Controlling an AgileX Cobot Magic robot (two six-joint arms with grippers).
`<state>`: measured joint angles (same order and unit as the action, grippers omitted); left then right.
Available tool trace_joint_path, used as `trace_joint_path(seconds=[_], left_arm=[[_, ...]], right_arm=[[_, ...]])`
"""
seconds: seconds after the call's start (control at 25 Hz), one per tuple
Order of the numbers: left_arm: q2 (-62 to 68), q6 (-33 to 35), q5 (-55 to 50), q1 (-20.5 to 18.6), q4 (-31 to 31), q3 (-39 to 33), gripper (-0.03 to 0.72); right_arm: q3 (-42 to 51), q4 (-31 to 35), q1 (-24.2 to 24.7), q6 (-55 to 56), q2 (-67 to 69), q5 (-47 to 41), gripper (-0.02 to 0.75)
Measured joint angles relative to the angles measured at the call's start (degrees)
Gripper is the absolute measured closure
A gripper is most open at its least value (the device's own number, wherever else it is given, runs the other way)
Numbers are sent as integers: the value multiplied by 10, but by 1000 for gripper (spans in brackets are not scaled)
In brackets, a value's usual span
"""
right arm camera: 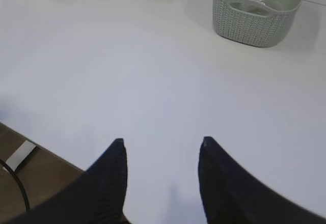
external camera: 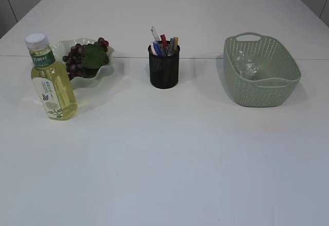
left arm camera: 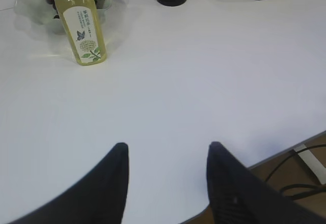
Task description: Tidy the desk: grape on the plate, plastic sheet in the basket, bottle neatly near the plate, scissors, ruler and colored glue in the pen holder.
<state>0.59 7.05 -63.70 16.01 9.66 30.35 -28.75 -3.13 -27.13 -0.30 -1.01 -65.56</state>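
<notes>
Surface: white counter (external camera: pixel 164 159), seam across back | Left: bottle (external camera: pixel 51 79) upright beside plate (external camera: pixel 105 72) bearing grape (external camera: pixel 77 61) | Centre: pen holder (external camera: pixel 164 69) | Right: basket (external camera: pixel 261 77) containing plastic sheet (external camera: pixel 250 69) | left pincer (left arm camera: pixel 165 155), right pincer (right arm camera: pixel 160 150): released, empty, above near edge; brown floor below.

Grapes (external camera: pixel 79 59) on pale plate (external camera: pixel 105 71); bottle (external camera: pixel 51 79) upright touching plate front; pen holder (external camera: pixel 164 67) stuffed with items; clear plastic sheet (external camera: pixel 250 68) in green basket (external camera: pixel 267 90)

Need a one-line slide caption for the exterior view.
Tidied desk: bottle beside grape plate, filled pen holder centre, basket holding plastic sheet right.
</notes>
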Motion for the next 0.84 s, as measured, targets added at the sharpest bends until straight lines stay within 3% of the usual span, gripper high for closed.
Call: trace_joint_path(seconds=[0.12,0.32,0.44,0.84], left_arm=[[0,0,0,-6,0,0,327],[0,0,0,-71,0,0,328],[0,0,0,-96,0,0,335],[0,0,0,-98,0,0,351]], right_arm=[[0,0,15,0,0,0,367],[0,0,89,-1,0,0,368],[0,0,109,-1,0,0,368],[1,0,110,-1,0,0,370]])
